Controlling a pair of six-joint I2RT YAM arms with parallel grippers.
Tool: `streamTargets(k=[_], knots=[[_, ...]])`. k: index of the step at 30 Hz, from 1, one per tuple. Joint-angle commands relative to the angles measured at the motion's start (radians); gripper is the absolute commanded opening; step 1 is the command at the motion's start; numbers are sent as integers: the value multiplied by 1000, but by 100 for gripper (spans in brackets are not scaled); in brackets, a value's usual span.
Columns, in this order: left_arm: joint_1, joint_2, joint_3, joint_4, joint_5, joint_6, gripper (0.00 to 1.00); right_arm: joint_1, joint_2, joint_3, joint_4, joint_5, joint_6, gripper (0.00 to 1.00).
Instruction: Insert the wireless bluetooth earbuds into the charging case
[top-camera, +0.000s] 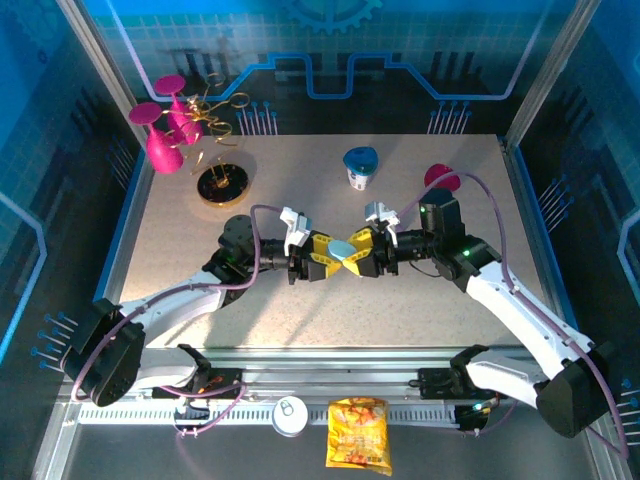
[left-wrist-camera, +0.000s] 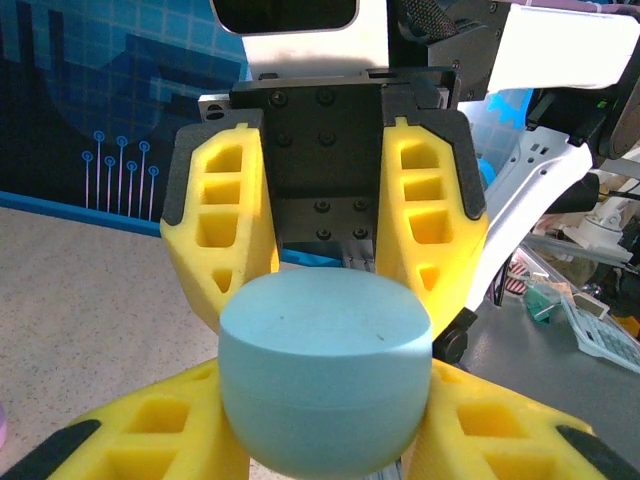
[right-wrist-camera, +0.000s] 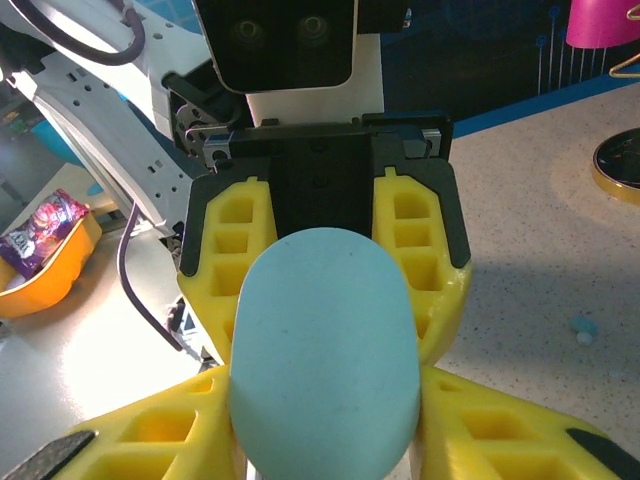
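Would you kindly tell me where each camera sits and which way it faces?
Top external: high behind the robot, looking down on the table; left arm and right arm show, left pincer and right pincer meeting at the pale blue case.
Left wrist: on the left wrist, looking along its yellow fingers at the case end-on, right pincer facing.
Right wrist: mirrored; own fingers below, left pincer opposite.
Shared: all see the case.

The pale blue case (left-wrist-camera: 325, 370) is smooth matt plastic; the yellow jaws, matt moulded plastic. The worktop (top-camera: 330, 310) is matt and speckled. At six o'clock, a glossy foil snack bag (top-camera: 359, 433) beside a metal can (top-camera: 291, 415).
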Motion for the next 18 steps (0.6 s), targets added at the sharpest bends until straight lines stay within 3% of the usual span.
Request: streamTargets(k=[1,6,18], knots=[[0,-13,-5,56,21,42,33,10,-21,17,-23,29,-7,45],[0,-15,-13,58,21,60,33,8,-30,9,-16,62,1,65],[1,-31,-31,36,28,101,34,-5,-60,-13,43,124,45,79]])
